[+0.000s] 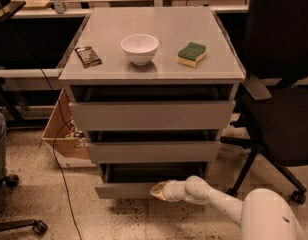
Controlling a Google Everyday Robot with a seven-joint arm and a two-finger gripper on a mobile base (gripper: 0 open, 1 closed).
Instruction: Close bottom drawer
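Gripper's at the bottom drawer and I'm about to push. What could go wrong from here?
1. The gripper meets the bottom drawer on its slim front panel, so it could slip over or under the edge instead of pushing.
2. The middle drawer juts out just above, so any lift may snag it.
3. A hard shove might rock the cabinet and shift the white bowl.

No text, label, brand, number or sign can be read anywhere in the camera view. The small dark packet [88, 56] on the cabinet top [159, 19] is too indistinct for any print to be made out. The gripper [158, 190], low at the front panel of the bottom drawer [121, 189], bears no readable marking.
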